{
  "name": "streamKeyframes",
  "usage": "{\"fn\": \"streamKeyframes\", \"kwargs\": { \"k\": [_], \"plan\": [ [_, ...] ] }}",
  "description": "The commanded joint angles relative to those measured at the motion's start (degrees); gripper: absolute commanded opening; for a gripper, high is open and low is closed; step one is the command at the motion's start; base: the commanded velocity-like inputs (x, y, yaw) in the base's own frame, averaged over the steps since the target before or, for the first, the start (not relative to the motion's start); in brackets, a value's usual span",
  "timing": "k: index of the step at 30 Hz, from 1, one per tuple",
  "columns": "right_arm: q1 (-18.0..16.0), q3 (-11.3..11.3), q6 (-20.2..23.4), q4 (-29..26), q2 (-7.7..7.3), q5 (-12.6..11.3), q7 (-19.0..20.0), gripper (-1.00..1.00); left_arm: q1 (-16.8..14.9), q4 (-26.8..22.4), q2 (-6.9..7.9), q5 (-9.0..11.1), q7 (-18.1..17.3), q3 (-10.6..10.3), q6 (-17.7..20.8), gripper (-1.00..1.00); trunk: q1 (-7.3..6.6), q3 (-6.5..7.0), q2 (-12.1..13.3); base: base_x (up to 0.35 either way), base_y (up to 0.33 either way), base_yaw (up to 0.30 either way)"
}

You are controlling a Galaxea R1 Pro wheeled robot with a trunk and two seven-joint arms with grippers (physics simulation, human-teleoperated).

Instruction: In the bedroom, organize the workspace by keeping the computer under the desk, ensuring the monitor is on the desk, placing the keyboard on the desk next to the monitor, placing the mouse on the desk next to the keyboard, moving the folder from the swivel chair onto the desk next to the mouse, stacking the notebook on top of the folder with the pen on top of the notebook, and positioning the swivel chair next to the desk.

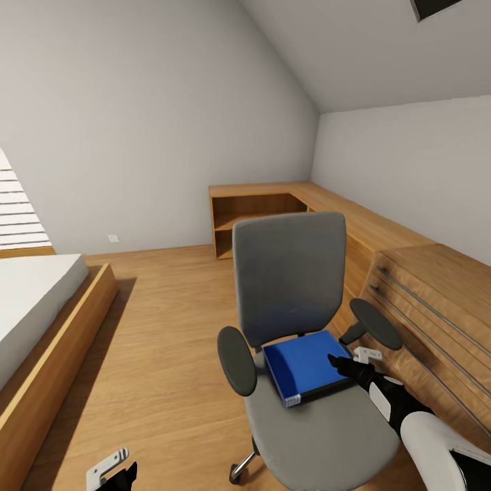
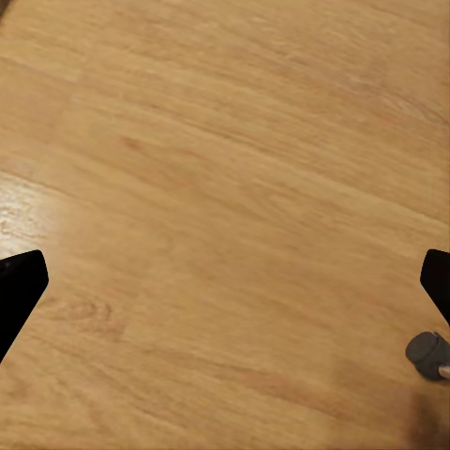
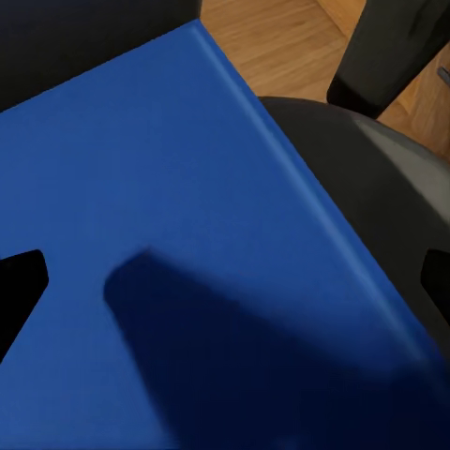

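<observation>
Wooden flooring (image 1: 164, 341) is seen around the swivel chair (image 1: 290, 286), on whose seat the folder (image 1: 303, 367) lies flat. Above the folder's right edge the right claw (image 1: 341, 361) is held spread open. Over bare floor, the left claw (image 2: 225, 291) is likewise parted.

You are looking into an attic bedroom with plain grey-white walls (image 1: 136, 123) and a sloped ceiling (image 1: 382, 48). The floor (image 1: 170, 341) is warm light wood planks. On your left there is a bed (image 1: 34, 300) with a white mattress in a low wooden frame, and above it a window blind (image 1: 19, 218). In the far corner stands an open wooden shelf unit (image 1: 252, 211), joined to a long light-wood drawer chest (image 1: 436, 300) along the right wall.
</observation>
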Motion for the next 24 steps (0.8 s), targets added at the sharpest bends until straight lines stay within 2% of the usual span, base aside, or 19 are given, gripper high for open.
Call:
{"fn": "streamKeyframes", "kwargs": {
  "k": [1,19,24],
  "plan": [
    [-0.04,-0.44,-0.05,0.03,0.02,0.22,0.35,1.00,-0.01,-0.05,0.02,0.60,0.20,-0.13,-0.06,1.00,-0.01,-0.05,-0.02,0.000,0.000,0.000],
    [-0.04,-0.44,-0.05,0.10,0.02,0.22,0.35,1.00,-0.01,-0.05,0.02,0.72,0.25,-0.12,-0.06,1.00,-0.01,-0.05,-0.02,0.000,0.000,0.000],
    [-0.04,-0.45,-0.05,0.12,0.02,0.22,0.35,1.00,-0.01,-0.05,0.02,0.76,0.38,-0.01,-0.06,1.00,1.09,-0.95,-2.03,0.000,0.000,0.000]
  ]
}}
